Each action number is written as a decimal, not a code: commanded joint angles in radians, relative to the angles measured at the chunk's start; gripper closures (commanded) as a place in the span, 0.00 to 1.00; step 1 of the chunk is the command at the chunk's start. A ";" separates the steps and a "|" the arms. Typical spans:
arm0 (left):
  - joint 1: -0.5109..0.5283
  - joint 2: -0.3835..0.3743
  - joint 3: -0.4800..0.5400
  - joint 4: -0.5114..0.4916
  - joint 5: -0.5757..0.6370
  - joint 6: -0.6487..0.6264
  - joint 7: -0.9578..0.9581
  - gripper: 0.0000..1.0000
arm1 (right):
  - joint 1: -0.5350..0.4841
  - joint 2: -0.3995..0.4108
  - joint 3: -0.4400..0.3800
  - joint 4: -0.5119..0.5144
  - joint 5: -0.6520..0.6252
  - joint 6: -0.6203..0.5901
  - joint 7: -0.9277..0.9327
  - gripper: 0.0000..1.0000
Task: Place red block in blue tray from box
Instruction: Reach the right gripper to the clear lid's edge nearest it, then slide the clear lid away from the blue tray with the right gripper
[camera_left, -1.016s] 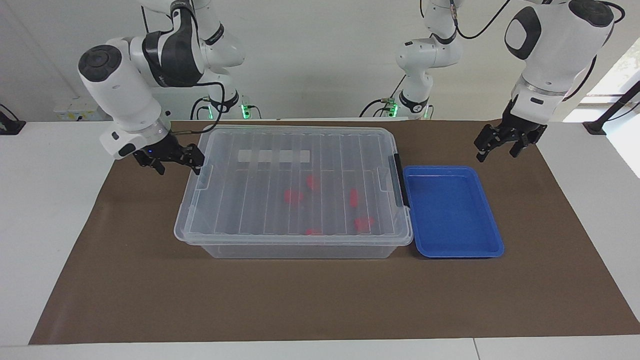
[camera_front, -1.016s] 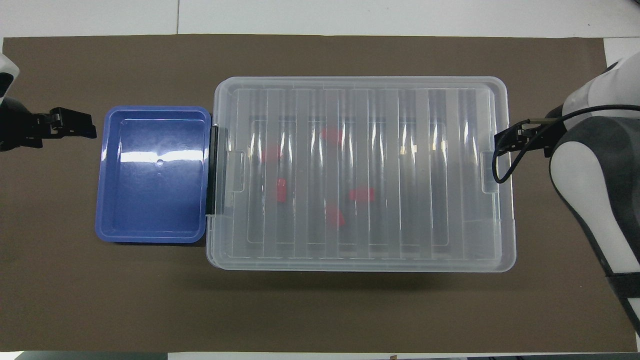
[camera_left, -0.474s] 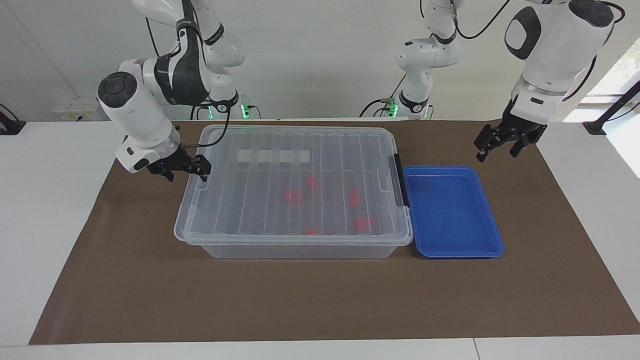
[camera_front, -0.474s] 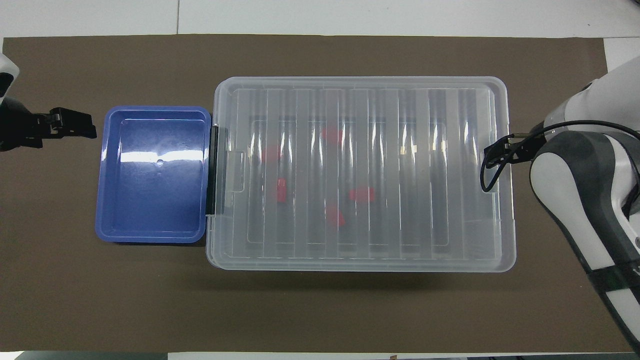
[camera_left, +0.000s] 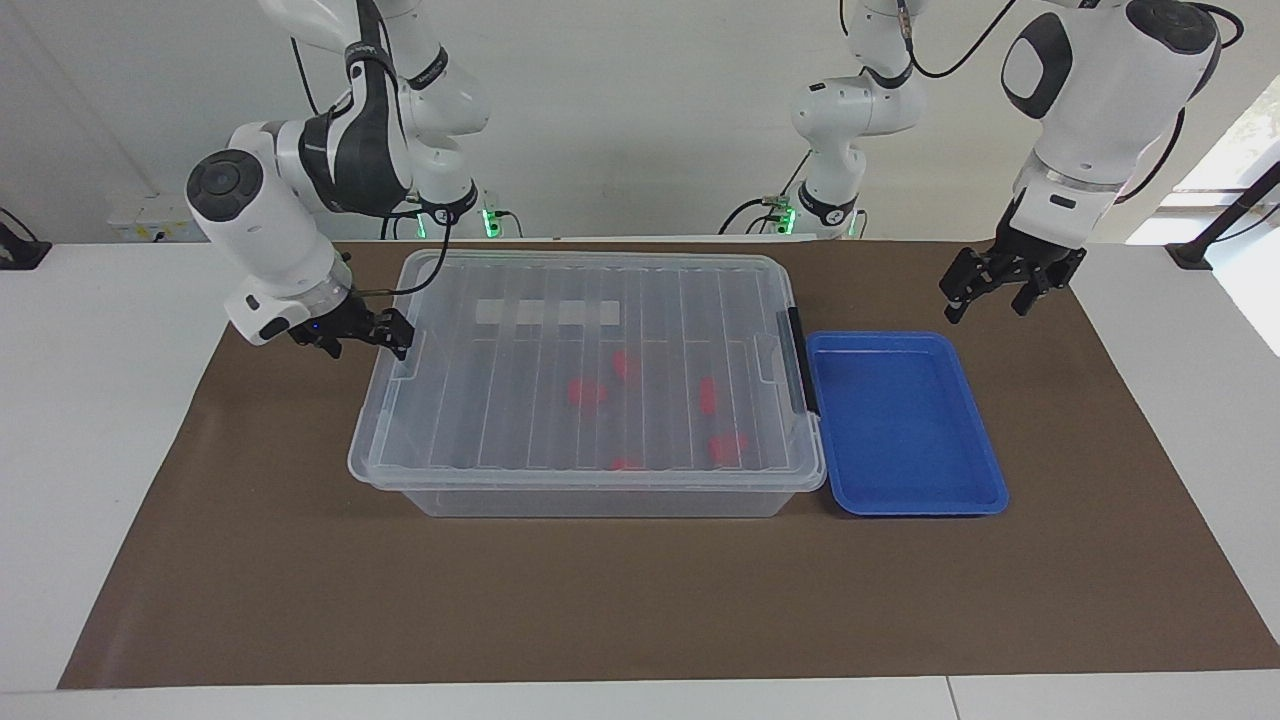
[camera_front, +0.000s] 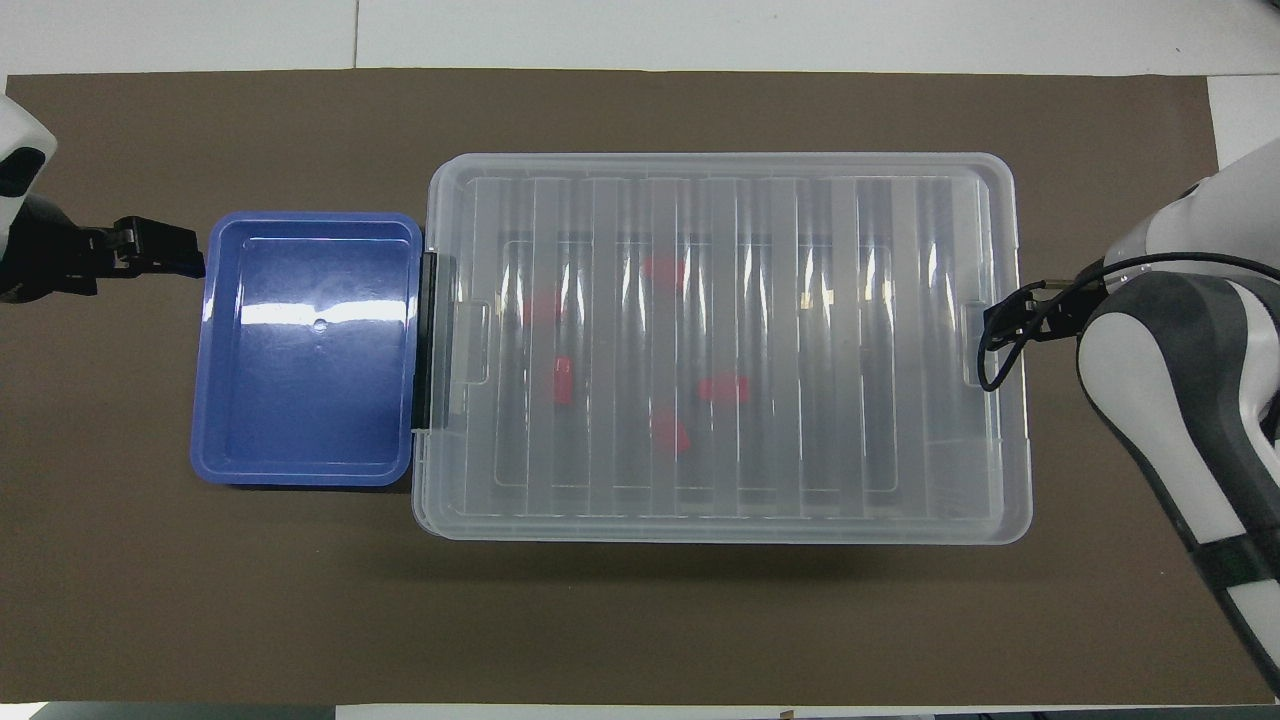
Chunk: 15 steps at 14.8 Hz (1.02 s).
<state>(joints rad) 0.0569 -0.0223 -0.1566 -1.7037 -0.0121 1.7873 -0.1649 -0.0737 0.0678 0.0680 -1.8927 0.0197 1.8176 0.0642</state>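
Right tool hangs open and holds nothing at the box's end; left tool is open above the mat beside the blue tray. Red block lies inside the closed box.

Glossy plastic tray; clear box

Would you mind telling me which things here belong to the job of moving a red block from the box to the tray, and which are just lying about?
Belong to the job:
- box, lid on
- red block, inside the box
- blue tray, beside the box
- right gripper, open, at the box's end
- left gripper, open, near the tray

Just lying about:
- other red pieces in the box
- brown mat
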 joint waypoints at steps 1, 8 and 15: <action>0.000 -0.005 0.005 -0.001 -0.002 -0.031 0.007 0.00 | -0.021 -0.029 -0.011 -0.036 0.003 0.025 -0.049 0.00; 0.004 -0.022 0.000 0.044 -0.005 -0.097 0.022 0.00 | -0.032 -0.025 -0.092 -0.033 -0.001 0.028 -0.175 0.00; 0.006 -0.033 0.006 0.053 -0.005 -0.137 0.030 0.00 | -0.040 -0.020 -0.183 -0.023 -0.004 0.029 -0.296 0.00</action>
<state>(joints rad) 0.0581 -0.0433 -0.1543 -1.6607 -0.0121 1.6731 -0.1576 -0.0984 0.0624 -0.1033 -1.8985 0.0185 1.8264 -0.1903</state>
